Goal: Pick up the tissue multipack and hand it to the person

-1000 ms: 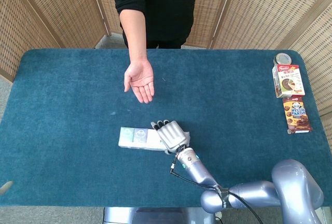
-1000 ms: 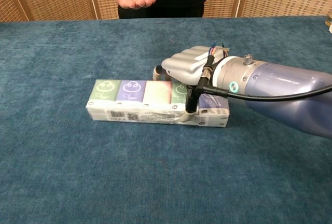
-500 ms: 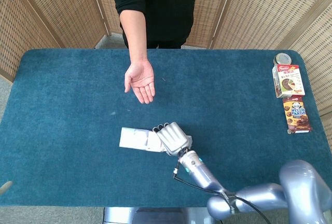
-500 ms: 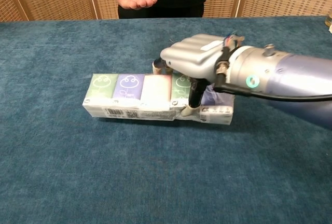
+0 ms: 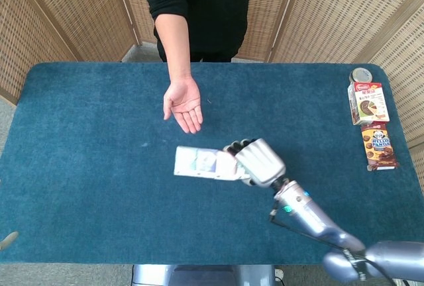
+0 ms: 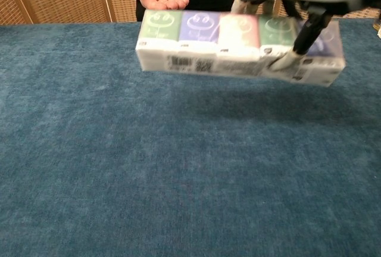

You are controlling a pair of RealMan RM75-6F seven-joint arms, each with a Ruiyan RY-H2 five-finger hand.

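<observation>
One hand, the right hand (image 5: 260, 161), grasped the tissue multipack (image 5: 202, 163) by its right end, holding it clear above the blue surface (image 5: 86, 167) at mid-frame. The person's open palm (image 5: 183, 104) waited just above it, toward upper left.

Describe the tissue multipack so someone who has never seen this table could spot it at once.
Start at the blue table and find the person's open palm near its far edge. Just in front of that palm, the right robot hand holds the tissue multipack in the air. It is a long clear-wrapped row of pastel packets with smiley faces, unlike the snack boxes at the table's right edge.
</observation>
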